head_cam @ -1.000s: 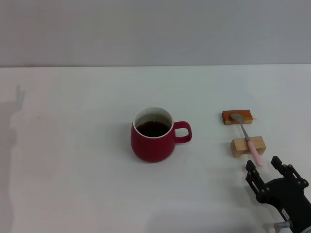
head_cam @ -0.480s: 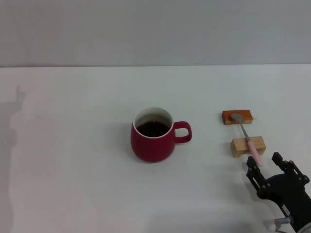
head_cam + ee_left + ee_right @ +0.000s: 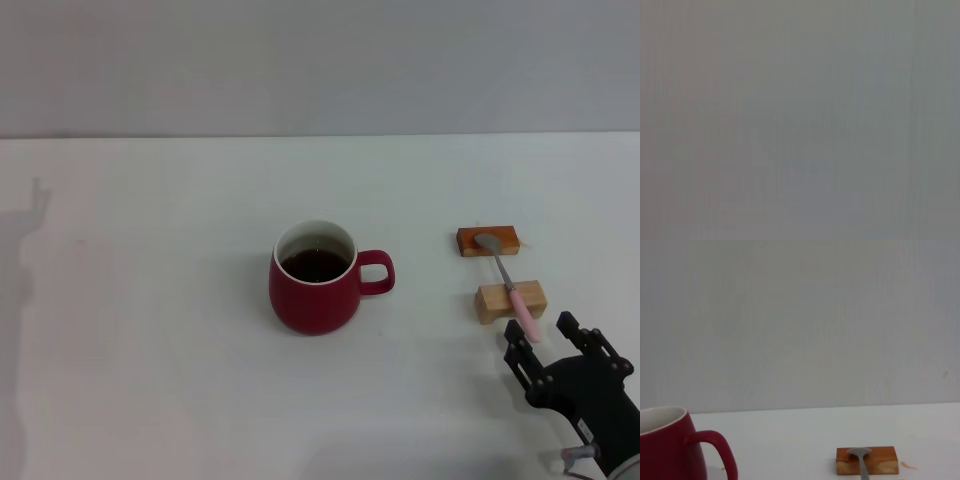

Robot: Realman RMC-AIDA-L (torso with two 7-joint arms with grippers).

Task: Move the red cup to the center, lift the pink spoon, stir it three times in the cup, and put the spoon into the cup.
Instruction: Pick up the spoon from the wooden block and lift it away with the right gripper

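- Nothing can be made out in the left wrist view, just flat grey, so the left claw isn't seen anywhere.
- The right claw (image 3: 550, 337) is only partly caught in the head view, low at the right edge; its arm is cut off by the frame. Its black fingers are spread apart and nothing is gripped.
- In the right wrist view the red cup (image 3: 675, 447) is chopped off at the edge, and only the bowl and a bit of neck of the pink spoon (image 3: 860, 458) are shown.
- The red cup (image 3: 314, 277) is sat near the middle of the white counter (image 3: 150, 300), handle turned toward the robot's right. It's a squat, glossy mug, white inside, with dark liquid in it.
- The pink spoon (image 3: 509, 286) is laid well to the right of the cup, bridged across two small blocks: grey metal bowl on the reddish-brown block (image 3: 488, 241), pale pink handle over the lighter wooden block (image 3: 511, 301).
- The handle tip is pointed at the right claw, between its fingertips, not touched.
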